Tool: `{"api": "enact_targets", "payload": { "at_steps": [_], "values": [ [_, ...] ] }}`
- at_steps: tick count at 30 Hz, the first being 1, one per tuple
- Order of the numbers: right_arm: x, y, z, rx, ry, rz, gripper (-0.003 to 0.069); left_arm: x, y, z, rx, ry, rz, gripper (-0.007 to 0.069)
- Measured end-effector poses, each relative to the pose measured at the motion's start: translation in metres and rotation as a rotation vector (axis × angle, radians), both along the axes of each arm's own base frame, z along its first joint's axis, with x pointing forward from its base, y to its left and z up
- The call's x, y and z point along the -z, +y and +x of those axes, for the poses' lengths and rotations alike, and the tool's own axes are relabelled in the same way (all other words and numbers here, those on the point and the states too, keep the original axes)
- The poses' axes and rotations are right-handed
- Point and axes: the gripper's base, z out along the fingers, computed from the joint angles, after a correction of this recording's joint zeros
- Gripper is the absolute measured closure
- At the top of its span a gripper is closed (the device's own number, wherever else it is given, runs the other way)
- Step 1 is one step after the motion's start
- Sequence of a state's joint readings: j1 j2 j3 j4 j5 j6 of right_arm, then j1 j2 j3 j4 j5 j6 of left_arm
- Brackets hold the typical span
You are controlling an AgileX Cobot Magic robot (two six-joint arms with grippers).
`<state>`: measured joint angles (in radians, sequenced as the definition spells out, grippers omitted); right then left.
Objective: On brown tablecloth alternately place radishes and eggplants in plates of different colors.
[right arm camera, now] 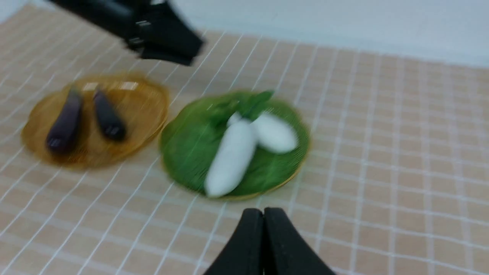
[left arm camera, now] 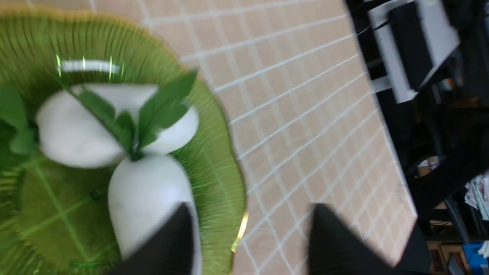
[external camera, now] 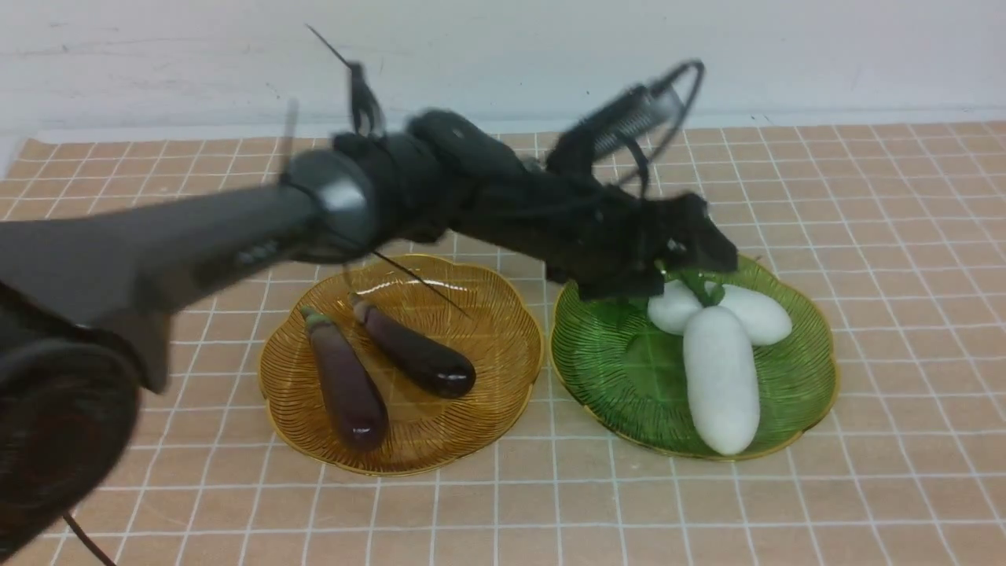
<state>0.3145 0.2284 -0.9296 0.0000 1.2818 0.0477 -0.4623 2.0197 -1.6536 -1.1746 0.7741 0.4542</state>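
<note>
In the front view's right half, the left gripper (left arm camera: 252,208) is hovering over the back of the green plate (external camera: 613,369), its jaws standing apart and holding nothing. Two radishes (external camera: 721,377) are lying in that plate, one crosswise behind the other, their leaves meeting. At centre left, two eggplants (external camera: 346,385) are resting side by side in the orange plate (external camera: 487,377). The right gripper (right arm camera: 263,210) is sitting pressed shut and empty above the brown tablecloth (external camera: 904,236).

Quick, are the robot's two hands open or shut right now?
Left gripper: open, holding nothing.
Right gripper: shut, holding nothing.
</note>
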Motion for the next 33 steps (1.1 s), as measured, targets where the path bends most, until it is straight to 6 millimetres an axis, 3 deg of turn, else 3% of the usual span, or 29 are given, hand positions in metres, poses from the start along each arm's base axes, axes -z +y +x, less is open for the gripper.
{"api": "enact_targets", "payload": {
  "at_steps": [3,5,8,11,17,24,33],
  "values": [
    [0.010,-0.010,-0.016,0.057,-0.064,0.018,0.0674,-0.030,0.020,-0.004,0.010,-0.058,0.000,0.0461],
    [0.024,-0.015,-0.022,0.088,-0.110,0.043,0.0674,-0.043,0.029,-0.008,0.019,-0.096,0.014,0.0555],
    [0.043,-0.012,-0.013,0.096,-0.200,0.089,0.0674,-0.057,0.036,-0.015,0.033,-0.137,0.033,0.0611],
    [0.056,-0.002,0.012,0.068,-0.315,0.129,0.0674,-0.064,0.039,-0.018,0.039,-0.158,0.044,0.0625],
    [0.076,0.011,0.038,0.023,-0.486,0.187,0.0674,-0.063,0.039,-0.023,0.082,-0.144,0.057,0.0628],
    [0.080,0.015,0.045,-0.003,-0.630,0.230,0.0674,-0.062,0.038,-0.025,0.107,-0.135,0.063,0.0628],
    [0.096,0.017,0.052,-0.003,-0.588,0.216,0.0674,-0.062,0.038,-0.026,0.141,-0.174,0.076,0.0628]
  ]
}}
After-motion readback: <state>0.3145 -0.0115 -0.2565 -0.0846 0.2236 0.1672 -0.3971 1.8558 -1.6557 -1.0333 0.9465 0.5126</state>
